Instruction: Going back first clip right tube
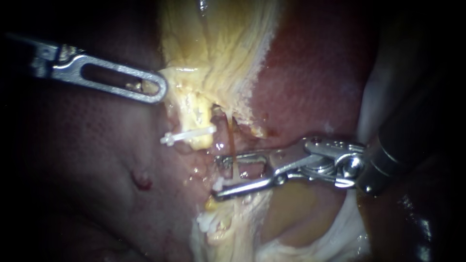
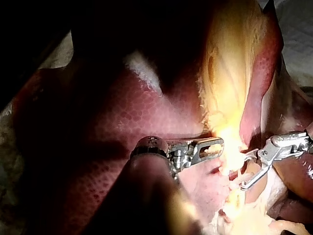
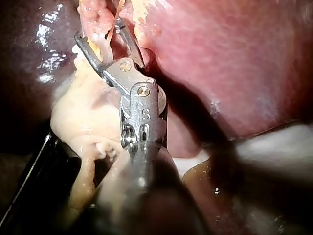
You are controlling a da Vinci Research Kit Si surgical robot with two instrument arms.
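Straddling a tube (image 1: 232,145), right instrument (image 1: 216,178) gapes

right instrument (image 3: 100,33) stood open astride a thin tube (image 3: 110,34); pale fatty tissue (image 3: 80,117) on one side, liver (image 3: 220,63) on the other.

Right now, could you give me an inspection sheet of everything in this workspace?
Surface: liver, dark red, glistening.
Job's things: thin tube between the open jaws of the right instrument; white clip across yellow tissue beside it.
Clutter: nothing seen.
Instruments: left instrument, jaws shut on yellow tissue; right instrument, jaws open.
Cables: nothing seen.
Surroundings: white cloth beyond the liver.
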